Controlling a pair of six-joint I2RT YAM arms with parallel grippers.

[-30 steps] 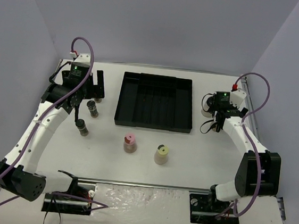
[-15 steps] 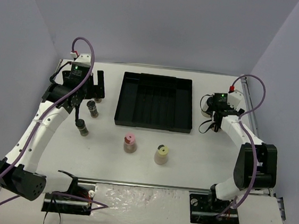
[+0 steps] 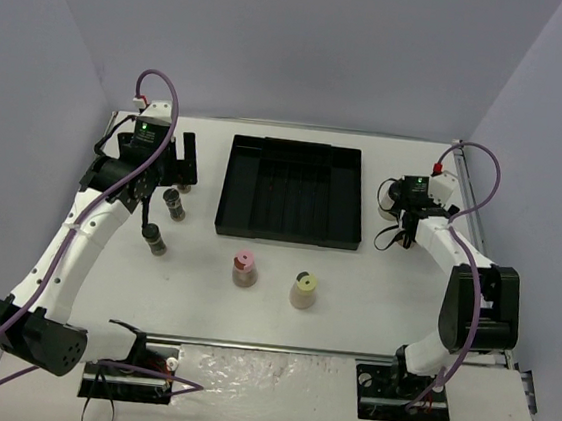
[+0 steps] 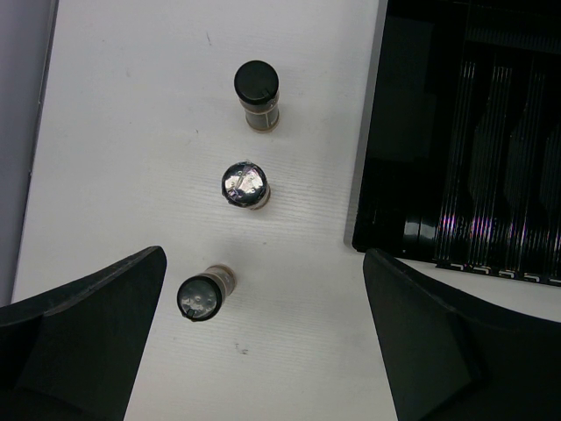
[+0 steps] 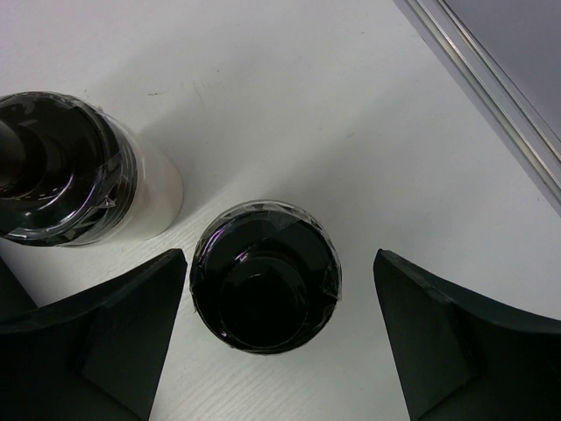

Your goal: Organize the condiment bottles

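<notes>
Three small dark-filled bottles stand in a row left of the tray: a black-capped one, a foil-topped one and another black-capped one. My left gripper hangs open and empty above them. My right gripper is open, its fingers on either side of a black-capped bottle without touching it. A white bottle with a black cap stands next to it. The pink-capped bottle and the yellow-capped bottle stand in front of the tray.
The large black ribbed tray lies at the back middle, with its left edge in the left wrist view. A metal rail runs along the table's right edge near my right gripper. Walls close in on the left and right.
My right arm has drawn its elbow in and shifted the gripper slightly over the bottles at the right. My left arm and all the bottles have stayed where they were.
</notes>
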